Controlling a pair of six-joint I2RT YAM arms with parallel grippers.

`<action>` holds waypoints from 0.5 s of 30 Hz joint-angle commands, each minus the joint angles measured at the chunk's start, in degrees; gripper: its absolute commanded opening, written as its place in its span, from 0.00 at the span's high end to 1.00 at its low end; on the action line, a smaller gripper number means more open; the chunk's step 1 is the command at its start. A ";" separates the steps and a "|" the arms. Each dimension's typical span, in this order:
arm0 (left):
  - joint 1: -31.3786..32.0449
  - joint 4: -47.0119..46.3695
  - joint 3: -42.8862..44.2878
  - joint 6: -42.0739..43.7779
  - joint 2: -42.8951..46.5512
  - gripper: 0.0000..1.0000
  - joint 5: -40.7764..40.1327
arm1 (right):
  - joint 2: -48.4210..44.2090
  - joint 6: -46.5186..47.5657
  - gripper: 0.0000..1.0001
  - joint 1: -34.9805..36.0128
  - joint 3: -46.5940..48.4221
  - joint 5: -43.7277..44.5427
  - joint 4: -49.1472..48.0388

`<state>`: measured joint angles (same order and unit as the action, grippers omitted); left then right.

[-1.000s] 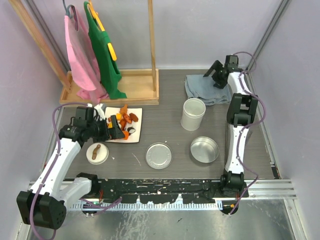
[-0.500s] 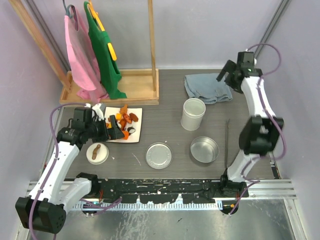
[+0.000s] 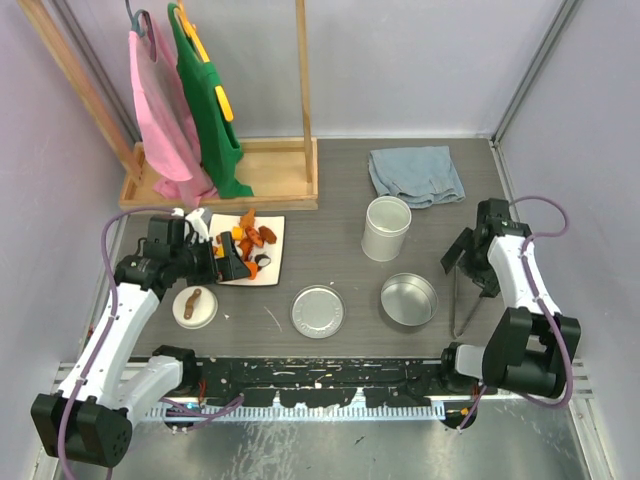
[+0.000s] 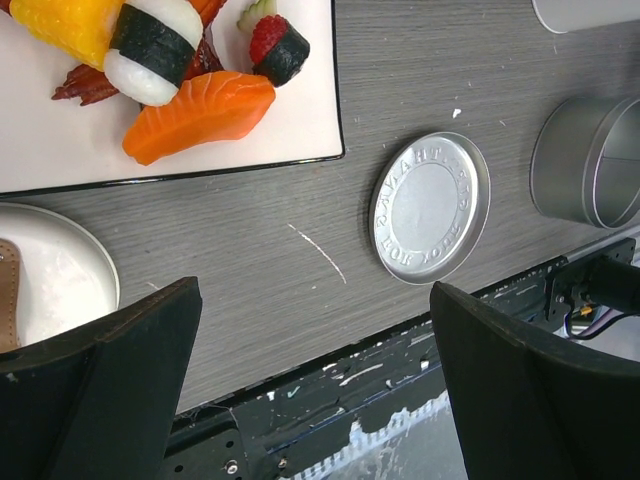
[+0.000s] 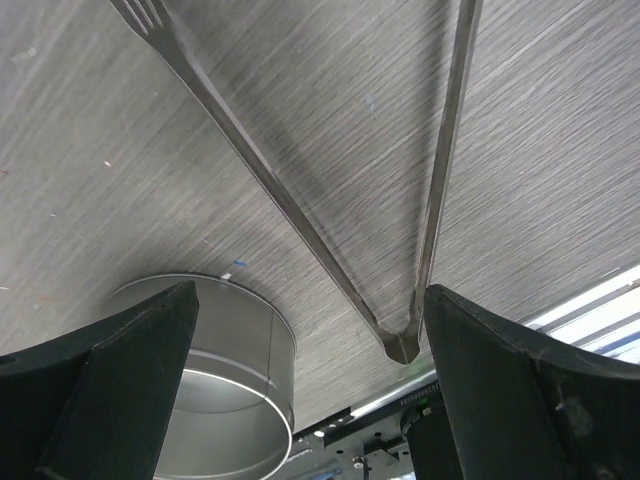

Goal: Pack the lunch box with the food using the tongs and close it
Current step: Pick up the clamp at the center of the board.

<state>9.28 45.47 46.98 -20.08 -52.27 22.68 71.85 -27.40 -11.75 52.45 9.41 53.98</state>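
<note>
The tongs [image 3: 458, 312] lie flat on the table right of the steel tin [image 3: 408, 299], arms spread, their joined end [image 5: 401, 346] toward the near edge. My right gripper [image 3: 469, 267] hovers open just above them, holding nothing [image 5: 310, 300]. The tin [image 5: 215, 365] is empty. The white tub [image 3: 386, 228] stands upright behind it. The flat steel lid [image 3: 318, 311] and the white lid with a brown handle [image 3: 194, 306] lie near the front. The food [image 3: 250, 240] sits on a white square plate [image 3: 275, 228]. My left gripper [image 3: 226, 262] hangs open at the plate's near edge [image 4: 315, 300].
A folded blue cloth [image 3: 415, 172] lies at the back right. A wooden rack [image 3: 250, 170] with pink and green garments stands at the back left. In the left wrist view the steel lid [image 4: 430, 208] and steel tin [image 4: 590, 160] lie right of the plate [image 4: 300, 120].
My right arm has swung from the back, over the blue cloth, down to the front right above the tongs, its jaws widening slightly. The left arm has barely moved.
</note>
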 commanded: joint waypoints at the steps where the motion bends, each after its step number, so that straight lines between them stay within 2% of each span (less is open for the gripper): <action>1: 0.21 -1.60 0.02 0.65 0.54 0.02 1.93 | 2.75 0.37 0.00 0.00 -1.31 -0.90 0.06; 4: 0.21 -1.68 -0.05 0.56 1.03 0.02 1.93 | 5.61 2.43 0.00 -0.28 -2.19 1.83 0.64; 11: 0.16 -1.88 -0.14 0.53 0.73 0.02 2.00 | 10.80 2.78 0.00 -1.20 -4.71 -0.99 -3.56; 15: 0.21 -1.87 -0.18 0.54 0.52 0.02 2.16 | 14.68 2.68 0.01 -1.18 -5.19 -5.57 -8.40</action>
<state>9.28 45.30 46.70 -20.10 -52.25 23.42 84.18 -25.06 -12.86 47.29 7.66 51.51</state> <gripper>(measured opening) 0.980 0.996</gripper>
